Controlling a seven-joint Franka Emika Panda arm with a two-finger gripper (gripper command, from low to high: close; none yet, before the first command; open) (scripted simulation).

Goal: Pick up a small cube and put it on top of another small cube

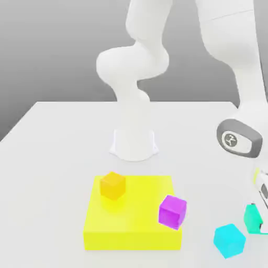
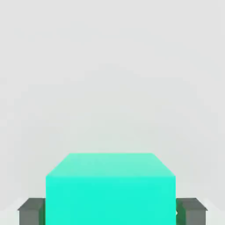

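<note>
A small teal cube (image 2: 110,189) sits between my gripper's (image 2: 112,213) two dark fingers (image 2: 31,211), which press against its opposite sides. In the exterior view this teal cube (image 1: 253,218) is low over the white table at the far right, under my hand (image 1: 260,207). A small cyan cube (image 1: 229,240) lies on the table just to the exterior view's left of it, apart from it. A small orange cube (image 1: 113,185) stands on a wide flat yellow block (image 1: 133,225). A small purple cube (image 1: 172,211) rests at that block's right edge.
The arm's white base (image 1: 134,141) stands behind the yellow block, in the middle of the white table (image 1: 47,172). The arm's upper links arch overhead toward the exterior view's right.
</note>
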